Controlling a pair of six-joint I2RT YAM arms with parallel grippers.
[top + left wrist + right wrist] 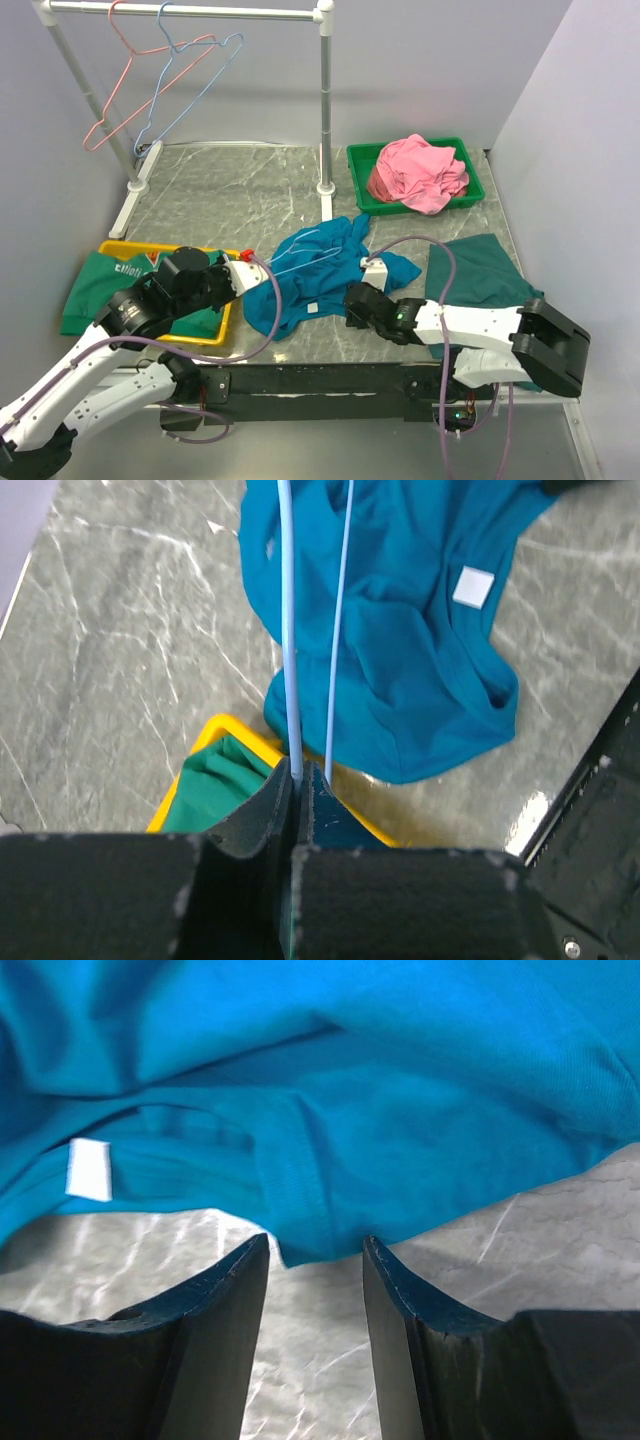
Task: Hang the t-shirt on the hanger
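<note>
The teal-blue t-shirt (318, 280) lies crumpled on the marble table between the arms, its white label (473, 586) showing. The light-blue wire hanger (305, 255) is held up above the cloth. My left gripper (248, 266) is shut on one of the hanger's wires (288, 630), and a second wire (340, 630) runs just beside the fingertips. My right gripper (315, 1245) stands open low over the table at the near edge of the t-shirt (350, 1110). A fold of hem reaches just to the gap between its tips, and the label (90, 1170) is off to their left.
A green basket (354, 180) at the back right holds a pink garment (420, 175). A yellow tray (130, 247) with a dark green shirt (95, 290) sits at the left. Another dark green shirt (475, 270) lies at the right. A rack (326, 100) at the back carries a pink-red hanger (125, 90) and a blue one (190, 85).
</note>
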